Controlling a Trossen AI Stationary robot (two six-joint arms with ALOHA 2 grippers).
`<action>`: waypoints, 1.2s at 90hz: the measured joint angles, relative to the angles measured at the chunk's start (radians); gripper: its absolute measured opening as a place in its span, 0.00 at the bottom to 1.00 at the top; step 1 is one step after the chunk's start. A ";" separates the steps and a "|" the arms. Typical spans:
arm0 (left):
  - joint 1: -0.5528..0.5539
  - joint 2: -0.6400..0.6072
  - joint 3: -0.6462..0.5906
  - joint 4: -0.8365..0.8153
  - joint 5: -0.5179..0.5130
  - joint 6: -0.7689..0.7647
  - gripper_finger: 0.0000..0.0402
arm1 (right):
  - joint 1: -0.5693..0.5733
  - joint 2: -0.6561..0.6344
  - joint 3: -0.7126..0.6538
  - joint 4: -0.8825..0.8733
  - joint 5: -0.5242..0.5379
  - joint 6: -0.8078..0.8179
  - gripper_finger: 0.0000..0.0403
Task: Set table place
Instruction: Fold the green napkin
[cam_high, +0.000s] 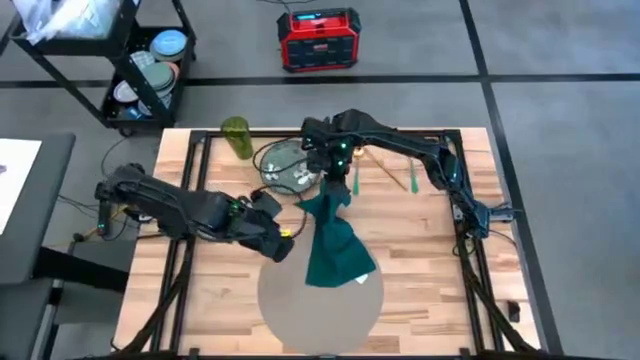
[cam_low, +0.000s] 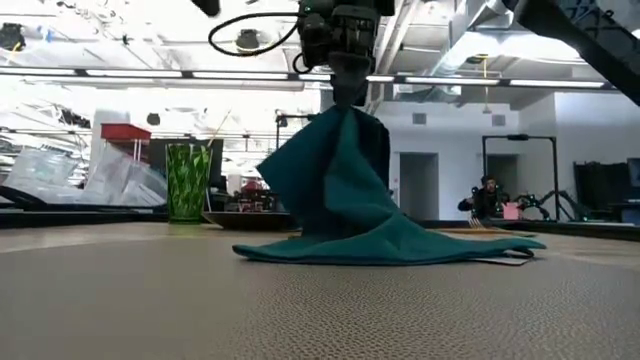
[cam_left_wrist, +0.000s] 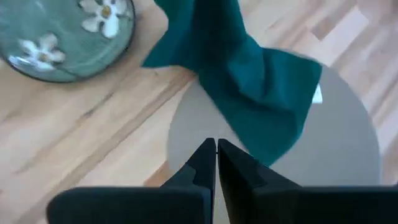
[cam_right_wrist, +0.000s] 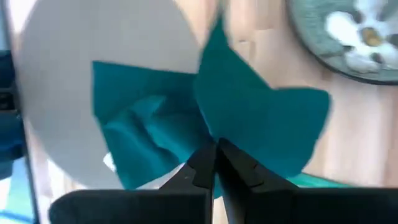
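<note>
Over the middle of the table (cam_high: 420, 260), the right gripper (cam_high: 331, 181) held a teal cloth napkin (cam_high: 335, 245) up by a pinch away from its corners.

From above, the napkin's lower end lay on the far part of the round grey placemat (cam_high: 320, 310), which sat at the table's near edge; the left gripper (cam_high: 283, 248) waited just beside the mat's left rim, and a green floral plate (cam_high: 284, 166) and a green glass (cam_high: 237, 137) stood near the far edge. From table height, the napkin (cam_low: 350, 190) hung like a tent from the gripper (cam_low: 347, 95), its bottom spread on the mat (cam_low: 300, 310). Looking past the left wrist, that gripper's fingers (cam_left_wrist: 202, 163) were pressed together, holding nothing. Looking past the right wrist, the fingers (cam_right_wrist: 231, 163) pinched the napkin (cam_right_wrist: 261, 124).
</note>
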 joint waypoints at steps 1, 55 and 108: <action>0.001 -0.001 -0.010 0.018 -0.004 -0.007 0.00 | 0.000 0.000 0.000 0.004 -0.004 0.001 0.00; 0.002 0.003 -0.502 0.740 -0.217 -0.364 0.00 | -0.238 0.006 0.000 -0.056 0.013 -0.036 0.34; 0.116 0.022 -0.589 0.979 -0.306 -0.340 0.00 | -0.375 0.005 0.000 -0.062 -0.038 -0.030 0.33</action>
